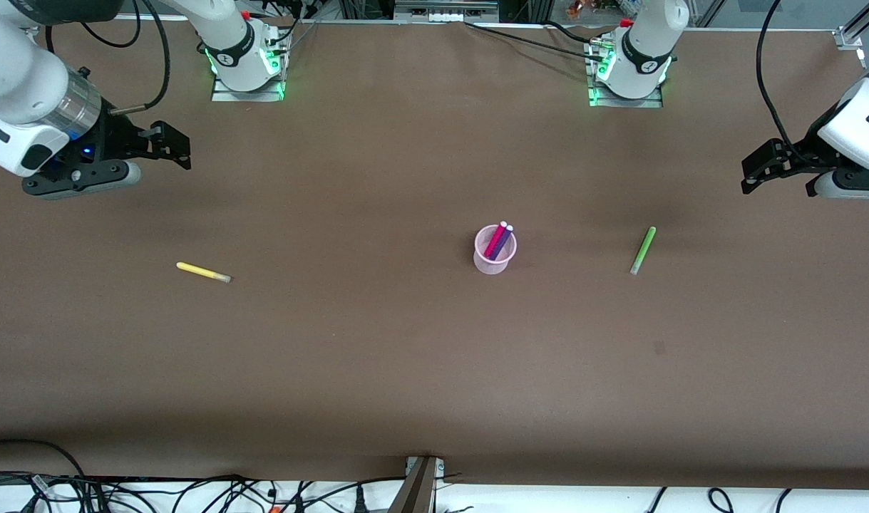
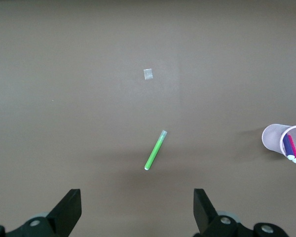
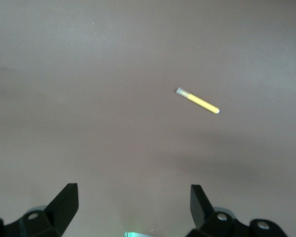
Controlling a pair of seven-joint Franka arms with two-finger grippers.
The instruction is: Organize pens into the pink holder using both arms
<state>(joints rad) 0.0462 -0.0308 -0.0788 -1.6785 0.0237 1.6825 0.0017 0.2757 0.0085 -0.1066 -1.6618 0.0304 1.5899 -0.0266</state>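
The pink holder (image 1: pixel 494 251) stands upright mid-table with the magenta-pink pen (image 1: pixel 496 238) and the purple pen (image 1: pixel 503 242) leaning in it; it also shows in the left wrist view (image 2: pixel 282 139). The light green pen (image 1: pixel 642 251) lies flat toward the left arm's end, also in the left wrist view (image 2: pixel 155 150). The yellow pen (image 1: pixel 203 272) lies flat toward the right arm's end, also in the right wrist view (image 3: pixel 198 100). My left gripper (image 1: pixel 751 176) is open and empty, high over the table's left-arm end. My right gripper (image 1: pixel 177 148) is open and empty, high over the right-arm end.
The brown table (image 1: pixel 377 356) carries a small pale square mark (image 2: pixel 148 74), nearer the front camera than the green pen. The arm bases (image 1: pixel 245 64) (image 1: pixel 630 71) stand at the table's back edge. Cables run along the front edge (image 1: pixel 192 491).
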